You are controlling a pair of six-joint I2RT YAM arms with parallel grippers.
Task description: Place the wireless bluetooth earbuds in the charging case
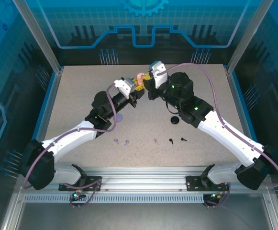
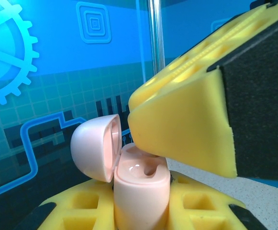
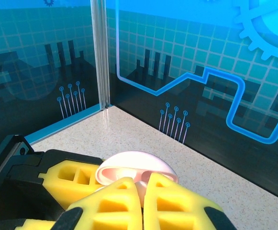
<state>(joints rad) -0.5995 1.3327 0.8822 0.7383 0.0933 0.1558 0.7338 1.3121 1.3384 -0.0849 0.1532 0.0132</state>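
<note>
My left pincer [image 2: 141,213] is shut tight on the pink case [image 2: 139,187]. I hold the case up above the far middle of the desk [image 1: 81,96]. The case stands up straight between my yellow fingers, and its lid [image 2: 93,148] hangs open to one side. My right pincer [image 3: 141,196] is shut too, with its two yellow fingers pressed together. Its tip touches the open top of the case. I cannot tell if something tiny is pinched in there.

The desk is pale and speckled, like sand. Five earbuds lie in a loose row near my side of it, well apart from the case. Two lilac earbuds [image 1: 116,141] are on the left, one pink earbud [image 1: 155,140] is in the middle, and two black earbuds [image 1: 170,141] are on the right. A round black case [image 1: 175,120] sits just beside my right arm. A round lilac thing [image 1: 119,116] lies by my left arm.

Blue walls [image 1: 143,24] stand around the desk, with grid lines, bright bent lines and big gear shapes. Shiny metal posts [image 3: 100,52] stand at the corners. A grey metal rail [image 1: 143,184] runs along the near edge.
</note>
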